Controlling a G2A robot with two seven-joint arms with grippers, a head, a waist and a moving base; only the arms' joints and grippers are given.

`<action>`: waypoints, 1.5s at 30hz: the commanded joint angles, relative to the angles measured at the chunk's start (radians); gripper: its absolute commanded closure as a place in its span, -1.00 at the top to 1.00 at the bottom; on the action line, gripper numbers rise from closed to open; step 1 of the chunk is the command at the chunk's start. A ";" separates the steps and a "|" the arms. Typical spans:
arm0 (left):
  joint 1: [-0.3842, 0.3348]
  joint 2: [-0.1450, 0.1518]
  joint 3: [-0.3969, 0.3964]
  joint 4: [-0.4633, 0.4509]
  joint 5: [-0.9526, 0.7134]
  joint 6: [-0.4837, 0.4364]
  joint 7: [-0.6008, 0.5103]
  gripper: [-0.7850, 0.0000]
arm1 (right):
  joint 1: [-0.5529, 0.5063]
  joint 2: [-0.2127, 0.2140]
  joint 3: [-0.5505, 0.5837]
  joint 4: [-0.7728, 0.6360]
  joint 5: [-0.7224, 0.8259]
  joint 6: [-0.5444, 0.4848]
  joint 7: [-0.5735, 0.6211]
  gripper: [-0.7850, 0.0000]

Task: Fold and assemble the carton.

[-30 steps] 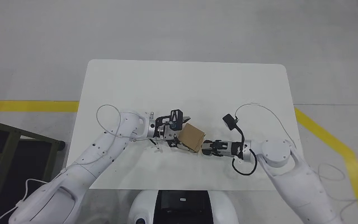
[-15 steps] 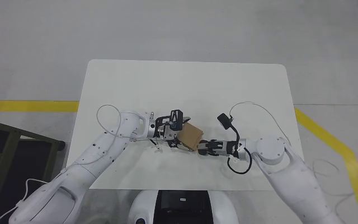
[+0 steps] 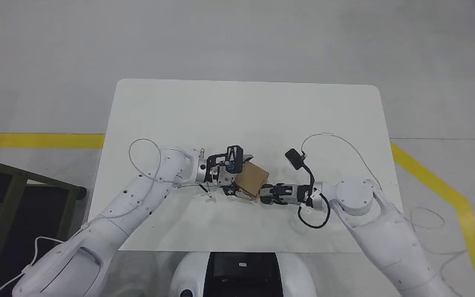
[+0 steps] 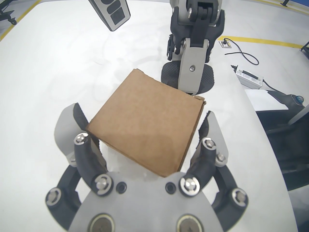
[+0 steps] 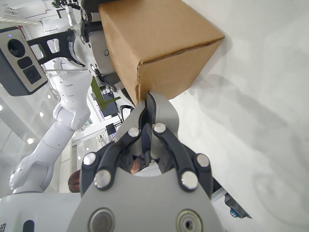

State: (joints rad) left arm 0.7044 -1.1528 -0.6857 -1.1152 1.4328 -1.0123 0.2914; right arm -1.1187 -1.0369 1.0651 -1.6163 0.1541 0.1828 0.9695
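Carton between open left jaws, not gripped; right jaws pressed together, tip touching carton's corner.

right hand [image 5: 147, 98] edged in, meeting carton [image 5: 154, 39] corner

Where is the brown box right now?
In the top view, the carton is toward the table's robot-side edge, between the left end effector and the right end effector.

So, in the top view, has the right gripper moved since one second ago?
Yes. The right gripper has slid across the table toward the carton, which kept its place.
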 commanded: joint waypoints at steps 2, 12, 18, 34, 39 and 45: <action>0.001 0.000 0.000 -0.001 0.001 0.000 -0.001 1.00 | -0.002 0.001 0.003 -0.003 -0.001 0.001 -0.002 -1.00; 0.008 0.010 -0.028 0.012 -0.002 0.000 0.010 1.00 | -0.035 0.015 0.061 -0.034 -0.009 0.002 0.007 -0.47; 0.047 0.045 -0.067 -0.021 -0.018 0.000 0.042 1.00 | -0.070 0.027 0.101 -0.081 -0.011 -0.001 0.025 -0.40; 0.106 0.172 -0.317 -0.080 -0.158 0.055 0.031 1.00 | -0.102 0.038 0.130 -0.174 -0.011 -0.030 0.042 -0.32; 0.080 0.174 -0.376 -0.053 -0.261 0.128 -0.061 1.00 | -0.106 0.040 0.128 -0.203 -0.021 -0.031 0.053 -0.28; 0.050 0.175 -0.433 -0.021 -0.354 0.228 -0.203 1.00 | -0.107 0.042 0.119 -0.237 -0.027 -0.032 0.065 -0.24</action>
State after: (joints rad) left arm 0.7574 -0.9780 -1.1068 -1.1426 1.1203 -0.8003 0.1130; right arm -1.2255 -0.9951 1.1863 -1.8474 0.1273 0.1520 1.0326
